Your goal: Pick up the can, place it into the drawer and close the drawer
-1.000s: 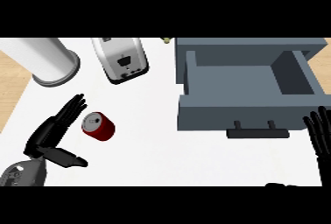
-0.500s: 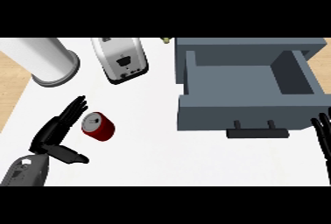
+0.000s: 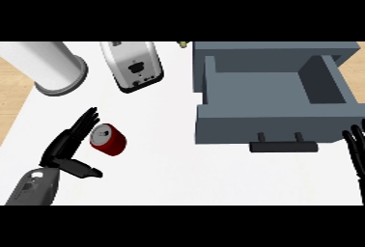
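Red can (image 3: 108, 139) stands upright near the white surface's (image 3: 164, 159) left edge, just beside the left hand's (image 3: 65, 147) straight, spread fingers (image 3: 80, 126). Open grey drawer (image 3: 274, 101) sits toward the right edge. Right hand (image 3: 355, 150) rests there, fingers straight, holding nothing.

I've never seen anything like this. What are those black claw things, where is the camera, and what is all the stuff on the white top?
The camera sits at the robot's head, looking steeply down at a white counter. The black shapes are its two hands. The left hand lies open beside a red can, which stands upright; the fingers are next to it but not curled round it, so nothing is held. The right hand shows only as fingers at the right edge, resting open. The grey box is an open drawer with a dark handle. Further back stand a white cylinder and a silver toaster-like appliance.
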`<state>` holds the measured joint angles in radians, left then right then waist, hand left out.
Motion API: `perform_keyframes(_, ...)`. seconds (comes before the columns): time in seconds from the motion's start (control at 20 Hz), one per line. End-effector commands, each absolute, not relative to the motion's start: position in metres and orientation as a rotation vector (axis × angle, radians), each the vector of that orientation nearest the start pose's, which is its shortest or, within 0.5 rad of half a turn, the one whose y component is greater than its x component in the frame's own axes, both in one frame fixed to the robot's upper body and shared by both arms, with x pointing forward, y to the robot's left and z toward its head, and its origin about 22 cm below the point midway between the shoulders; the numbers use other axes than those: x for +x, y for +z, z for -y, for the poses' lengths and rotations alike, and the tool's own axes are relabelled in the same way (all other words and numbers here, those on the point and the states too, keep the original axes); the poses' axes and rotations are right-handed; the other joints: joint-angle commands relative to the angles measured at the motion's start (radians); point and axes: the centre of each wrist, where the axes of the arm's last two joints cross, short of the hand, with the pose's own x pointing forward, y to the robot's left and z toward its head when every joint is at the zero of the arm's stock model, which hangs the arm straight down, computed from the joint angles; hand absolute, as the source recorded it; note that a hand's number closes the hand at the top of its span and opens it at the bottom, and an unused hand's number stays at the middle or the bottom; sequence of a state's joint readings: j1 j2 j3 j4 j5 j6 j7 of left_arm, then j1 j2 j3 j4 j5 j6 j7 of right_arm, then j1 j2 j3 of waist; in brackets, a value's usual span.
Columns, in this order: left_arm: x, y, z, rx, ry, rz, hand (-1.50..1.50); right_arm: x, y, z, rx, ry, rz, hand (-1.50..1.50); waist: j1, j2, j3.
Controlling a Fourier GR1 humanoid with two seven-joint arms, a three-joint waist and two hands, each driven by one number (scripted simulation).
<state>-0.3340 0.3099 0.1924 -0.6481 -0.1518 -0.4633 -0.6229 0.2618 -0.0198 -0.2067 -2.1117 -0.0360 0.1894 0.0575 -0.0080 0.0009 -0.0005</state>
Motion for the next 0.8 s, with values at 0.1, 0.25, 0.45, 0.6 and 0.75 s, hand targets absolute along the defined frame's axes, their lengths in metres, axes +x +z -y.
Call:
perform_keyframes(0.1,0.289,-0.091,-0.357,-0.183,-0.334,1.532,-1.5,0.168,0.078,0.302,-0.178,0.025,1.797,-1.5,0.0,0.0,0.0)
perform_keyframes(0.25,0.287,-0.093,-0.351,-0.197,-0.349,1.526,-1.5,0.156,0.103,0.284,-0.17,-0.008,1.827,-1.5,0.001,0.0,0.0)
perform_keyframes(0.45,0.297,-0.087,-0.341,-0.186,-0.325,1.517,-1.5,0.162,0.079,0.296,-0.166,0.015,1.796,-1.5,0.004,-0.002,0.001)
perform_keyframes(0.6,0.301,-0.102,-0.326,-0.178,-0.364,1.525,-1.5,0.152,0.073,0.31,-0.172,-0.011,1.806,-1.5,-0.005,0.001,0.0)
perform_keyframes(0.75,0.32,-0.087,-0.333,-0.186,-0.326,1.529,-1.5,0.156,0.082,0.296,-0.149,0.015,1.801,-1.5,-0.011,0.003,-0.001)
